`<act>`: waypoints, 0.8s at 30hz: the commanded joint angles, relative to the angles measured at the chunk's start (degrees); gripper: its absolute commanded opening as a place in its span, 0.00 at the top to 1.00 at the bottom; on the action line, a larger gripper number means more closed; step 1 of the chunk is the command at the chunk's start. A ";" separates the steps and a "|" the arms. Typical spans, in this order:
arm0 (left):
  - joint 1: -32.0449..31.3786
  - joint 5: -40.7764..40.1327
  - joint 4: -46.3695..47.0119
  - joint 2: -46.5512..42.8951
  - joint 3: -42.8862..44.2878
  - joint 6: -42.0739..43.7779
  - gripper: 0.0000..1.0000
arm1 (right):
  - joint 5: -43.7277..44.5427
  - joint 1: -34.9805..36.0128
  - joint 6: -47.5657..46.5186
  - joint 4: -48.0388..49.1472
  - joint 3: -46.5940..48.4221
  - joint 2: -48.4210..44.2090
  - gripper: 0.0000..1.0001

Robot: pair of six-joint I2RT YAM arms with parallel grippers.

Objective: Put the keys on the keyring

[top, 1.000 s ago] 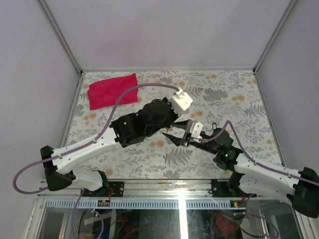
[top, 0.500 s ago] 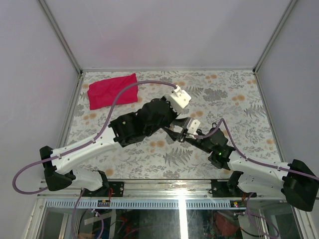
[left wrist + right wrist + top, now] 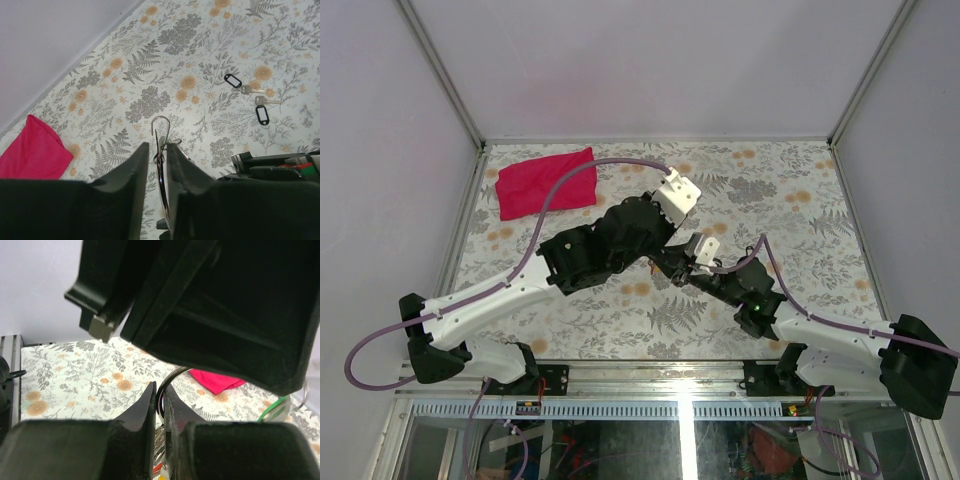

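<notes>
My left gripper [image 3: 157,148] is opening to let go of the keyring [image 3: 161,185], a thin silver wire ring seen edge-on between its fingers, with a hooked wire end [image 3: 160,121] sticking out past the tips. My right gripper [image 3: 160,390] is shut on the same keyring [image 3: 173,376] from the other side. Silver, red and yellow key parts [image 3: 161,460] hang below its jaws. In the top view both grippers, left [image 3: 662,252] and right [image 3: 686,266], meet above the table's middle. Two keys with black tags [image 3: 232,80] [image 3: 262,114] lie on the table.
A red cloth [image 3: 545,182] lies at the far left corner of the floral table [image 3: 800,200]. It also shows in the left wrist view [image 3: 32,150]. A green loop [image 3: 272,410] shows beside the left arm's body in the right wrist view.
My right gripper has moved left and forward, up to the left gripper, and now grips the ring. The left gripper has shifted only slightly.
</notes>
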 commanded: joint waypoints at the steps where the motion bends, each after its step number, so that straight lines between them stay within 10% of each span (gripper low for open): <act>1: 0.50 -1.38 3.23 -0.45 0.90 -0.87 0.73 | -1.62 0.13 2.64 -0.88 2.12 -3.44 0.98; 15: 1.74 -0.96 5.64 -3.67 -1.98 0.22 0.54 | 1.03 0.16 9.33 -10.46 4.69 -6.62 1.00; 24: 22.59 19.24 6.75 -7.50 -7.22 -6.87 0.50 | 8.94 0.10 14.28 -39.39 14.01 -9.40 0.97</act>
